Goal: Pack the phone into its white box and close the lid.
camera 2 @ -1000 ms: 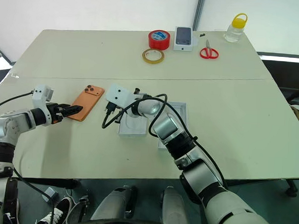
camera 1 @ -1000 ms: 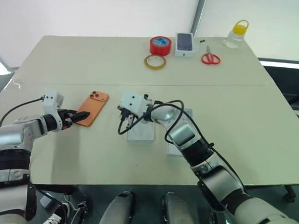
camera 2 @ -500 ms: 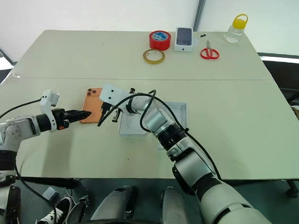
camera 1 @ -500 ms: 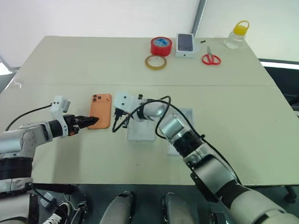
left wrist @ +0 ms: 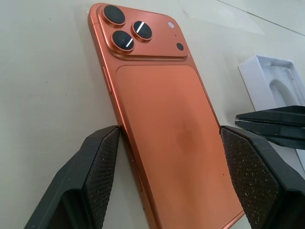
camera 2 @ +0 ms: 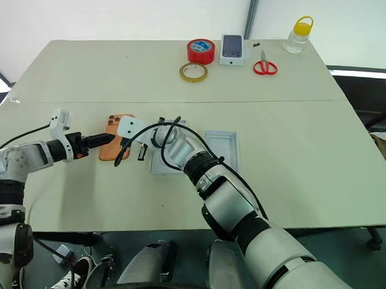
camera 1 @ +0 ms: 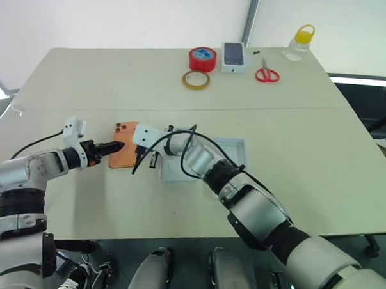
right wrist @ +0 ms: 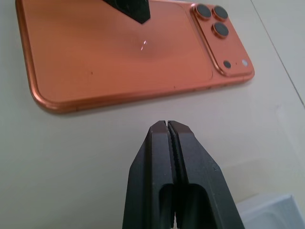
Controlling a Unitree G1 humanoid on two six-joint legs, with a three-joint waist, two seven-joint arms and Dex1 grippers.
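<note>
Left wrist view — left gripper [left wrist: 169,143] splayed astride the phone [left wrist: 167,124]; right wrist view — right gripper [right wrist: 167,131] clenched, empty; no legible writing.

both arms are silver-grey metal tubes with black ribbed bands at the joints. each wrist carries a small white camera block with a looping black cable. the left gripper [left wrist: 167,157] has black wedge fingers [left wrist: 97,176] with knurled pads; an orange ring, perhaps a collar, sits behind them.
</note>
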